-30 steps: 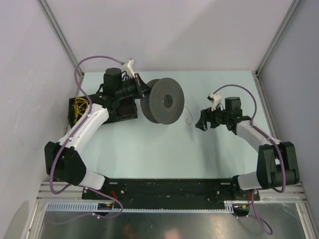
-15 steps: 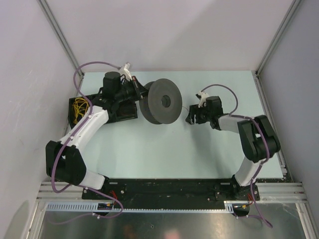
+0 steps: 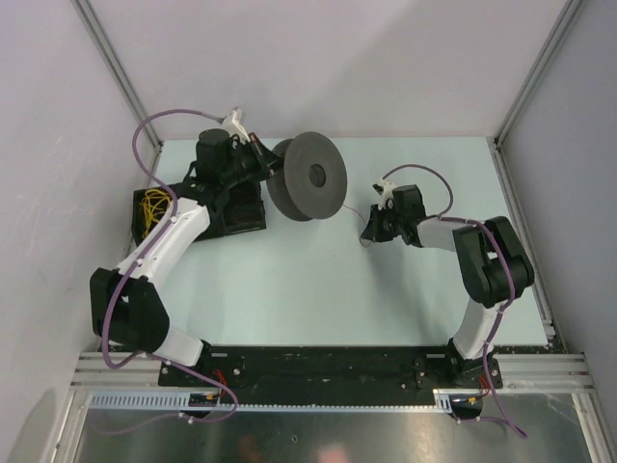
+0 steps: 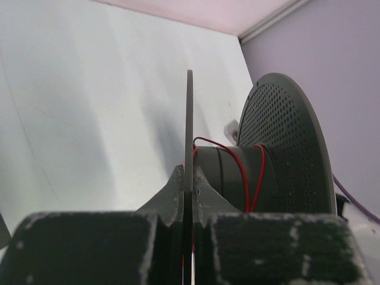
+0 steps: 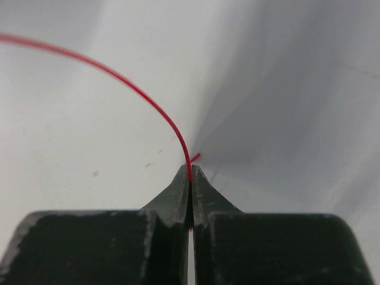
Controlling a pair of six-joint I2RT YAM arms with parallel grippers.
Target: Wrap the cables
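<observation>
A big dark grey spool (image 3: 308, 177) is held up in the air over the back of the table. My left gripper (image 3: 267, 164) is shut on its near flange (image 4: 189, 119), which sits edge-on between the jaws (image 4: 190, 173). Thin red cable (image 4: 244, 172) loops loosely round the hub in a couple of turns. To the right of the spool, my right gripper (image 3: 369, 230) hangs low over the table. Its jaws (image 5: 190, 169) are shut on the red cable (image 5: 119, 77), which curves up and off to the left. A short free end (image 5: 195, 157) pokes out just past the tips.
A black box holding yellow wires (image 3: 154, 207) sits at the left edge, with a black stand (image 3: 239, 214) beside it under the left arm. Purple arm cables (image 3: 145, 145) loop above both wrists. Walls close in the table on the left, back and right.
My right gripper has moved left toward the spool and gone from open to shut on the red cable. The left arm has carried the spool slightly back.
</observation>
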